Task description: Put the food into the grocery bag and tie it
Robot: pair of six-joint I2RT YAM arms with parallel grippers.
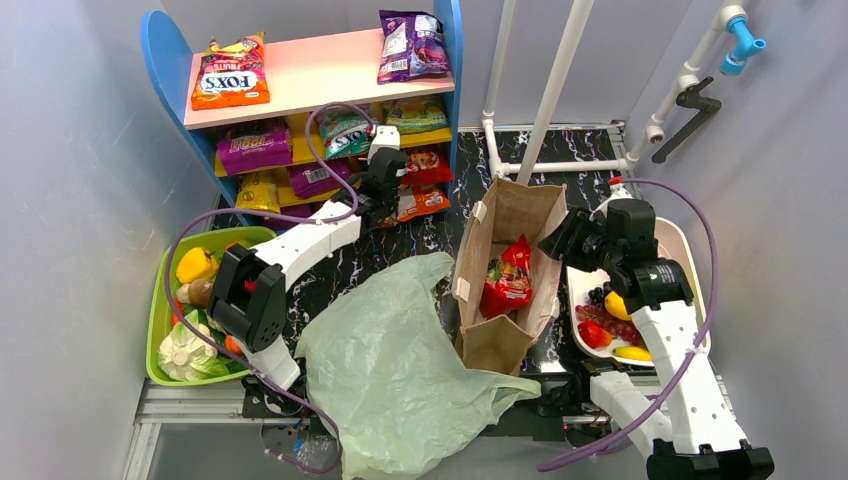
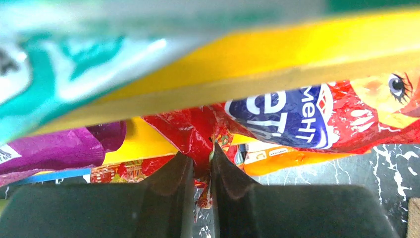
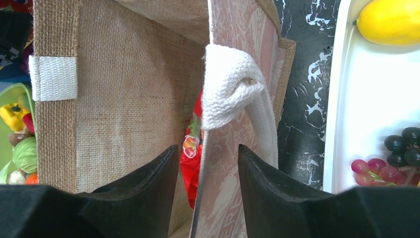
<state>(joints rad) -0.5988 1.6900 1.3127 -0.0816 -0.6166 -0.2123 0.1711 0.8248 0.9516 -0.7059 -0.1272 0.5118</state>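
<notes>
top view: two bags are seen on the black marbled table (image 1: 400,255). a thin, crinkly, pale-green plastic grocery bag (image 1: 390,370) lies crumpled at the near centre. just right of it stands an upright brown jute bag (image 1: 500,345), in which one red foil packet (image 1: 510,280) is held. two trays are shown. the green plastic tub (image 1: 158,300) at the left holds the food, including a yellow pepper (image 1: 195,265), a pale cabbage (image 1: 185,350) and an orange round piece (image 1: 232,345). the white oval tray (image 1: 685,250) at the right holds fruit. two snack packets are laid on the pink top board of the blue-sided shelf unit (image 1: 300,75).

left wrist view: the left gripper (image 2: 202,161) is closed almost fully, and the edge of a crinkled red snack packet (image 2: 190,129) is pinched between its fingers, under a yellow shelf board (image 2: 297,54).

right wrist view: the right gripper (image 3: 207,147) is held part open. the jute bag's wall, below the white webbing handle (image 3: 230,94), passes between its fingers with a gap on each side. one yellow lemon (image 3: 389,22) and two bunches of grapes (image 3: 391,158) are seen on the tray.
</notes>
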